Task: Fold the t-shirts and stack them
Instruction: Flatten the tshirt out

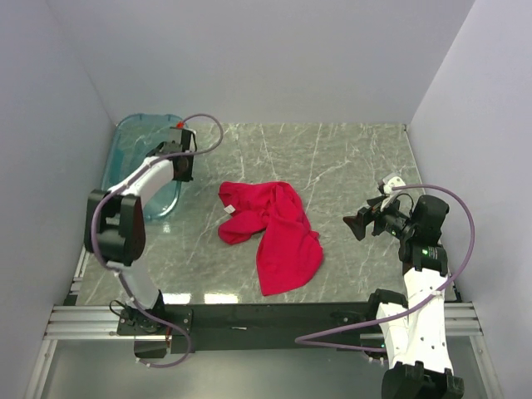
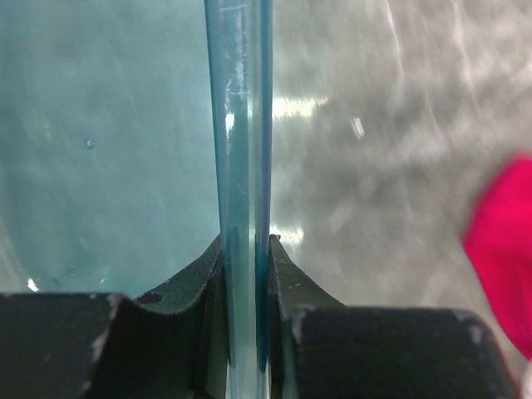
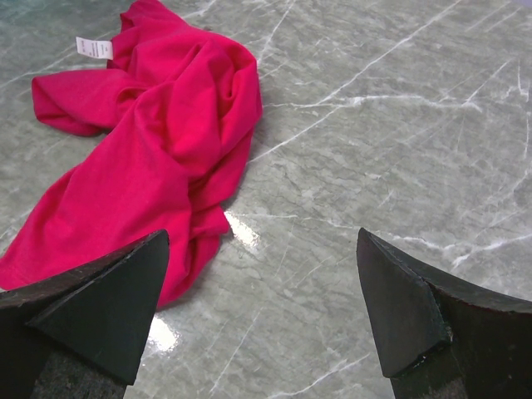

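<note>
A crimson-red t-shirt lies crumpled in the middle of the marble table, its white neck label showing at the far end. A corner of the t-shirt shows at the right edge of the left wrist view. My left gripper is shut on the rim of the teal plastic tub, one finger inside the wall and one outside. In the top view the left gripper sits at the tub's right edge. My right gripper hovers open to the right of the shirt, with nothing between its fingers.
The translucent teal tub stands at the back left against the white wall. White enclosure walls surround the table on three sides. Bare marble lies between the shirt and the right arm.
</note>
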`<state>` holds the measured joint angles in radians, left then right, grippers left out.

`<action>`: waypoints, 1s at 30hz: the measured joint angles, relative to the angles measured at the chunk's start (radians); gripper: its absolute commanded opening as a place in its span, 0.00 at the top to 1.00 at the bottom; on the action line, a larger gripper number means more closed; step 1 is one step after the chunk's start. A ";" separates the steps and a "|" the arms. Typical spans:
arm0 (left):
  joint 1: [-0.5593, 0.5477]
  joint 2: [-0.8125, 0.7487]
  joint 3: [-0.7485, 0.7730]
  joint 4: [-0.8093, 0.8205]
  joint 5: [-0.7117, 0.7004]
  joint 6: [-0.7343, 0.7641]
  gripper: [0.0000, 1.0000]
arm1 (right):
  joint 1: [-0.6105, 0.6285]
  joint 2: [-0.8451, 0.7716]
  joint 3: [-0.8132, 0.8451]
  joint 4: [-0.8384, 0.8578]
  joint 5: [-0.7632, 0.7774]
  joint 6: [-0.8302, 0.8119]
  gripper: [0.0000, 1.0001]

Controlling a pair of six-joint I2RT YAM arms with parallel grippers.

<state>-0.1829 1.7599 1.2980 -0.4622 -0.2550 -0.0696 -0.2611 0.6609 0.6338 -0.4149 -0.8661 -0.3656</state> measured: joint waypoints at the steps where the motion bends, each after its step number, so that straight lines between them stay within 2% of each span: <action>1: 0.005 0.038 0.035 0.007 -0.008 0.034 0.97 | 0.000 0.000 0.000 0.000 0.000 0.000 0.01; 7: 0.027 0.258 0.248 0.002 -0.042 0.143 0.96 | 0.000 -0.001 0.000 -0.003 -0.007 -0.002 0.01; 13: 0.074 0.337 0.342 -0.014 -0.050 0.163 0.92 | 0.000 -0.002 0.000 -0.014 -0.020 -0.007 0.01; 14: 0.085 0.340 0.344 -0.018 -0.052 0.163 0.83 | 0.000 -0.002 0.000 -0.015 -0.022 -0.007 0.01; 18: 0.111 0.347 0.355 -0.022 -0.077 0.159 0.61 | 0.000 -0.004 0.000 -0.017 -0.028 -0.010 0.01; 21: 0.116 0.340 0.370 -0.018 -0.103 0.150 0.36 | 0.000 -0.004 0.000 -0.021 -0.034 -0.015 0.01; 24: 0.105 0.289 0.371 -0.016 -0.110 0.129 0.31 | 0.000 -0.004 0.000 -0.026 -0.050 -0.033 0.01; 27: 0.084 0.149 0.332 0.011 -0.092 0.098 0.16 | 0.002 0.000 0.000 -0.063 -0.103 -0.102 0.01; 30: 0.068 -0.134 0.172 0.087 -0.018 0.040 0.07 | 0.058 0.023 0.000 -0.119 -0.147 -0.184 0.02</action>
<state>-0.1154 1.6264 1.4704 -0.3748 -0.2729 -0.0296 -0.2035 0.6838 0.6338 -0.5343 -1.0130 -0.5499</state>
